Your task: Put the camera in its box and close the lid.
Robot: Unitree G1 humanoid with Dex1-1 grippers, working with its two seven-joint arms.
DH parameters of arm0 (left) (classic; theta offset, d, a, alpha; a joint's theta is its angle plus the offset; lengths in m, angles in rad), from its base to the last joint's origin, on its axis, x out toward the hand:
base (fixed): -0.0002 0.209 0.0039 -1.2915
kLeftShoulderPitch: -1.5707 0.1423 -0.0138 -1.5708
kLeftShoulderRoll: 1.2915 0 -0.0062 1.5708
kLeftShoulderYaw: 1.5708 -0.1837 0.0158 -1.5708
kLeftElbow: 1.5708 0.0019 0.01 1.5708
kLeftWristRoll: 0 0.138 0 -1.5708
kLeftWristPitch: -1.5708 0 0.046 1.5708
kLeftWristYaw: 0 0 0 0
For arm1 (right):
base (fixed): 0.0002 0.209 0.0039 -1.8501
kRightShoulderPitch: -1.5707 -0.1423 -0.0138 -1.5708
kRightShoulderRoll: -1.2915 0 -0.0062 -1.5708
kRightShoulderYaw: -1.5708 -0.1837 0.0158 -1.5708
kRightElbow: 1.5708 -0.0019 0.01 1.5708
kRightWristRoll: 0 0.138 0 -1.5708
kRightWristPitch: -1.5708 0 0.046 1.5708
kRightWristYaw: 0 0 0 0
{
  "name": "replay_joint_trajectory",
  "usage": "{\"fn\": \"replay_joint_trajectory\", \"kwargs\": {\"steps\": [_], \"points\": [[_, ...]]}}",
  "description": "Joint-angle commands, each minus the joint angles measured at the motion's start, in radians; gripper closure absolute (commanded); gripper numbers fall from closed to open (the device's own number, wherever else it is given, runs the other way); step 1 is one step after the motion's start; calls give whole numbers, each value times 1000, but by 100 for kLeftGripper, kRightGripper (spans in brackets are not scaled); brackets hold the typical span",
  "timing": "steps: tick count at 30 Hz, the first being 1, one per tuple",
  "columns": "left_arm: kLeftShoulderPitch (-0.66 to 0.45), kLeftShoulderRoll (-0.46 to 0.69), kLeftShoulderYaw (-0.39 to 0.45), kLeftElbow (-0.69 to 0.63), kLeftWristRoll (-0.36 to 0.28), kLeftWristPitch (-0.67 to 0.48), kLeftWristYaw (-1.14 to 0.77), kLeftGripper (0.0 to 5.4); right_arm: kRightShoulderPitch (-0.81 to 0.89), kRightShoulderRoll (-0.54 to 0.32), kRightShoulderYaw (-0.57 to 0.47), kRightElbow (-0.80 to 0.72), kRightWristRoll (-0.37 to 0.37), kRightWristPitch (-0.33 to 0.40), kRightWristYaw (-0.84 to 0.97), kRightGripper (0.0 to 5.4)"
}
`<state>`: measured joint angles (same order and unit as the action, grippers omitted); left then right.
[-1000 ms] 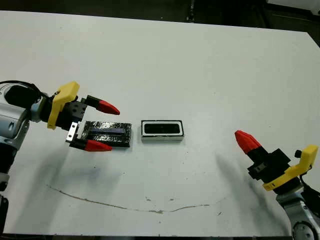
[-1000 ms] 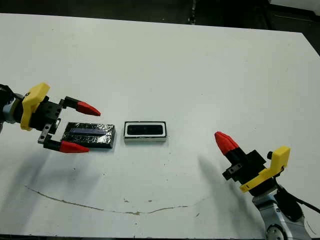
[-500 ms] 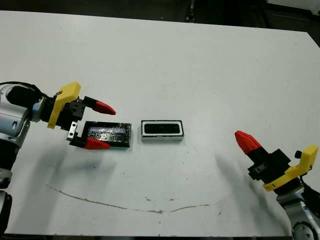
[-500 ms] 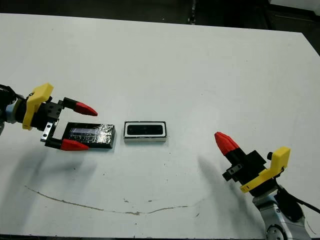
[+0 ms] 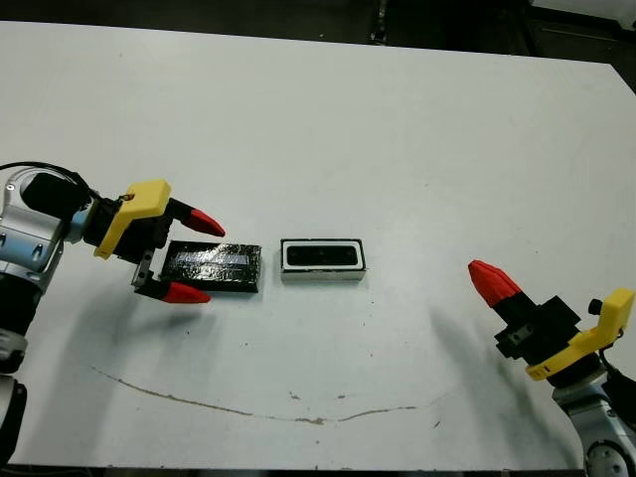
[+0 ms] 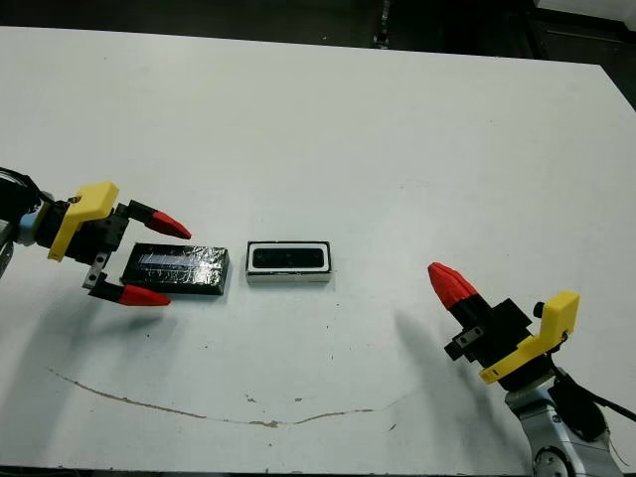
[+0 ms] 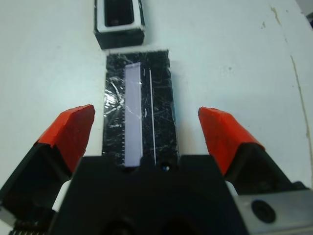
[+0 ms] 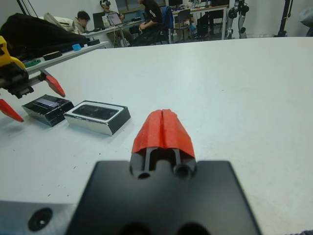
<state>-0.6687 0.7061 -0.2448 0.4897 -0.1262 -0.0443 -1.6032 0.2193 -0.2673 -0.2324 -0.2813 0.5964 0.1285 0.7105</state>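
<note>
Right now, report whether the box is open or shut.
Open. The box shows its white inside with the camera in it, and the lid lies beside it on the table.

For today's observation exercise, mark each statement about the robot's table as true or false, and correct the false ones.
1. The camera already lies inside the box. True.
2. The lid sits on top of the box. False: it lies flat on the table, beside the box on the robot's left.
3. The left gripper is open, its fingers either side of the lid's end. True.
4. The right gripper holds the camera. False: it is shut on nothing, away from the box on the robot's right.
5. A faint dark line marks the table's near part. True.
</note>
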Motion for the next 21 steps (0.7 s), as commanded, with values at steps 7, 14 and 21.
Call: {"fn": "replay_joint_trajectory", "kwargs": {"steps": [7,14,21], "points": [[-1,0,-14,23,37,55,29,0,14,-19,-5,4,-1,0,-2,538],[14,4,0,8,24,206,55,0,17,-22,-8,-2,7,15,-8,538],[19,9,-2,6,28,211,69,85,13,-22,-3,3,-2,6,-7,540]]}}
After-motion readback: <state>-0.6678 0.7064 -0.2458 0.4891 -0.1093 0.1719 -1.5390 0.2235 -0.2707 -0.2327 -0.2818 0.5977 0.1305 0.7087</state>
